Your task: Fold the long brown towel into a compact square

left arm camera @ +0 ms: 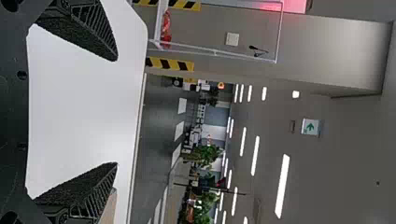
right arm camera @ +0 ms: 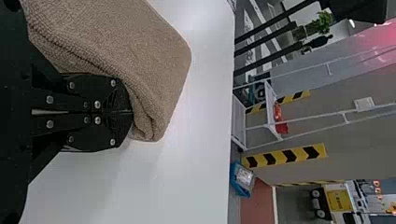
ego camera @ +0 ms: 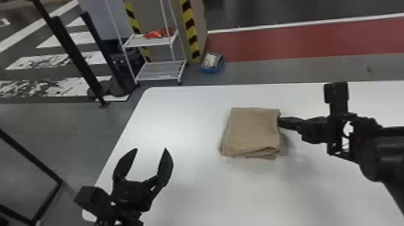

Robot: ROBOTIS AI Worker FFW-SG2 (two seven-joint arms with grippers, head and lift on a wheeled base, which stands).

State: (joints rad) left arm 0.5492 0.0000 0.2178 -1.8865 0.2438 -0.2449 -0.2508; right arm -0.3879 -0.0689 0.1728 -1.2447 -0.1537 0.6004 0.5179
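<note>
The left gripper (ego camera: pixel 151 149) was over the white table (ego camera: pixel 183 123), at about 8 o'clock from the towel, its tips pointing near 12 o'clock. Its fingers stood wide apart — between them was nothing. Next came the brown towel (ego camera: pixel 254 130), folded flat and nearly square, its sides running about 12 to 6; which axis was the longer, I could not tell. The right gripper (ego camera: pixel 279 122) pointed to 9 o'clock — its fingers were closed together, the tips touching the towel's 3 o'clock edge.
</note>
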